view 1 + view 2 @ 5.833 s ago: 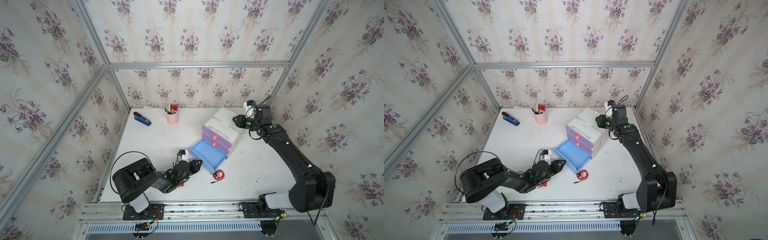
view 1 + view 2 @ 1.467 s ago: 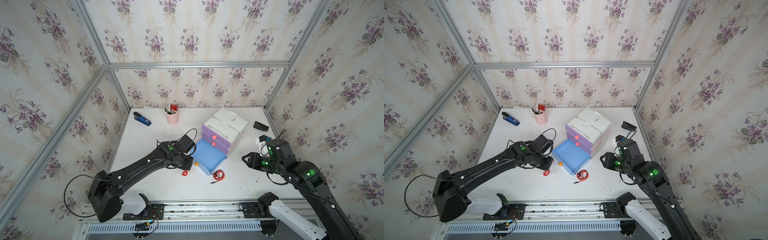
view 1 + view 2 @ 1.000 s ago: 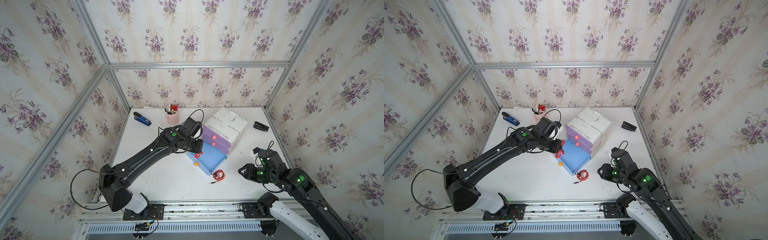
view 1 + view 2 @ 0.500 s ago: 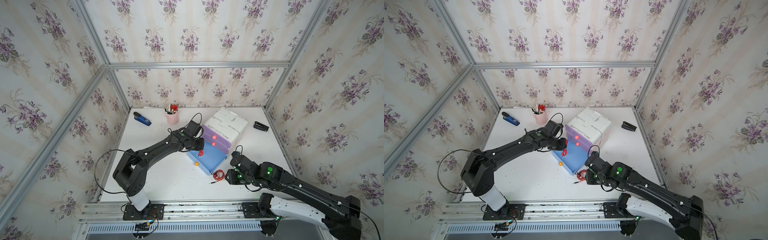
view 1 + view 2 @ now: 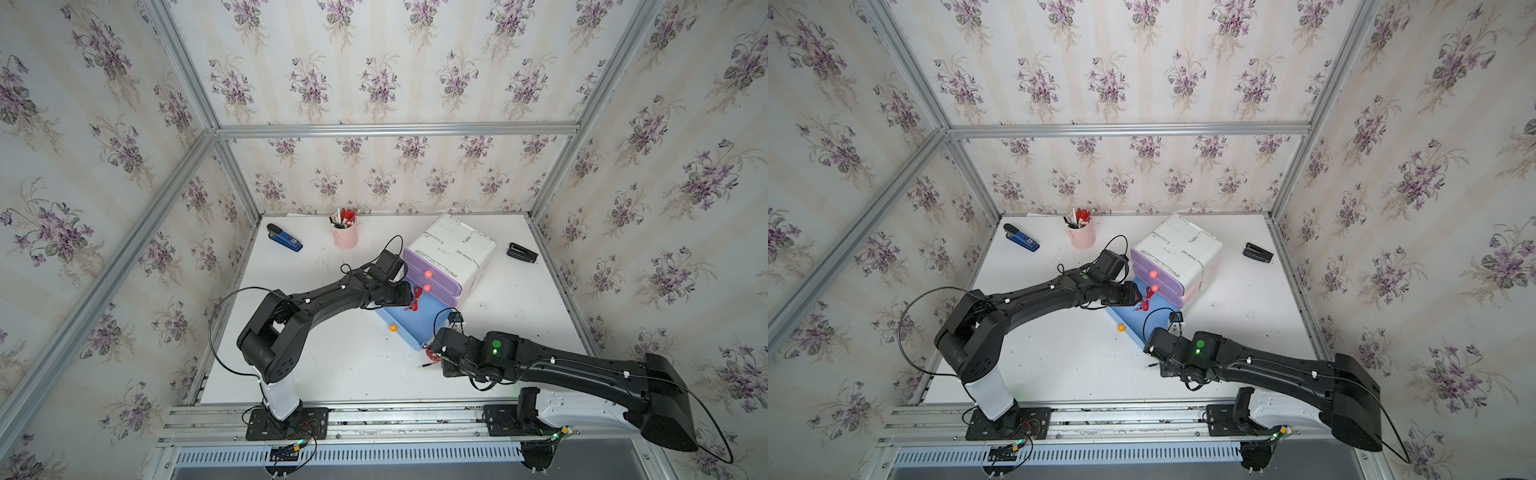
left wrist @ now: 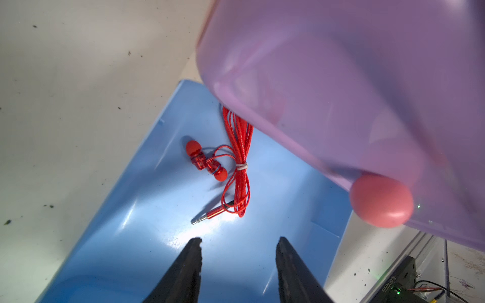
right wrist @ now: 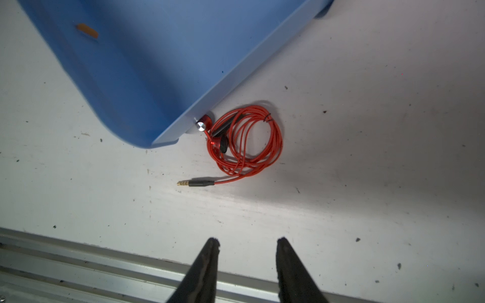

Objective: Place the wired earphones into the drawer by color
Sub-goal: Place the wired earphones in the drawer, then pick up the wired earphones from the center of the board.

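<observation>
Two red sets in view, neither gripped. Against half a second ago: the left jaws no longer clamp the red earphones (image 6: 236,162); they stand parted with nothing between them; the right arm (image 5: 540,365) sits closer to the front corner of the blue drawer (image 6: 147,210).

Released set: inside the blue drawer's outline, beyond the left jaw tips and clear of them; whether fully settled on the floor, cannot tell; cord tied at its middle, buds off to one side, plug end nearest the tips with bare blue floor between; far loop runs under the purple drawer (image 6: 341,91) with the pink knob (image 6: 380,202).

Right jaws: open, empty, above the surface (image 7: 367,170); second red earphones (image 7: 249,141) lie coiled on that surface ahead of the tips, well apart from them; one bud touches the drawer's corner; gold plug lies on the jaw side of the coil.
</observation>
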You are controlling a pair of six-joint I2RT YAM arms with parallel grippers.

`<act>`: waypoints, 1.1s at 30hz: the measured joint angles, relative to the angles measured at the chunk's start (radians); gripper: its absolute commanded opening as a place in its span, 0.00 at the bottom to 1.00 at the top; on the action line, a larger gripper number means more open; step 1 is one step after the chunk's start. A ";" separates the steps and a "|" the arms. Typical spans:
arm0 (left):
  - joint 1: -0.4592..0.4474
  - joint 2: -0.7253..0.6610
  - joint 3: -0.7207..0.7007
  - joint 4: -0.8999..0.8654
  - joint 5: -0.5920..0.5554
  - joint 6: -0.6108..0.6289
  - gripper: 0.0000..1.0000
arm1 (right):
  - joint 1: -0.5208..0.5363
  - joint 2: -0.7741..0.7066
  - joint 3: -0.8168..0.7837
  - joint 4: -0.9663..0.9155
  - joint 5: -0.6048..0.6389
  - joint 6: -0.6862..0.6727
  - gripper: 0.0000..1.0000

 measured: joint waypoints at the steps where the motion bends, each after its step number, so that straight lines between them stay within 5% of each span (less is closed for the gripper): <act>1: 0.000 -0.012 -0.006 0.000 0.001 0.000 0.51 | 0.000 0.014 0.000 0.008 0.003 0.000 0.41; 33: -0.011 -0.628 -0.237 -0.163 0.043 -0.045 0.54 | -0.109 0.203 -0.052 0.186 0.101 -0.069 0.36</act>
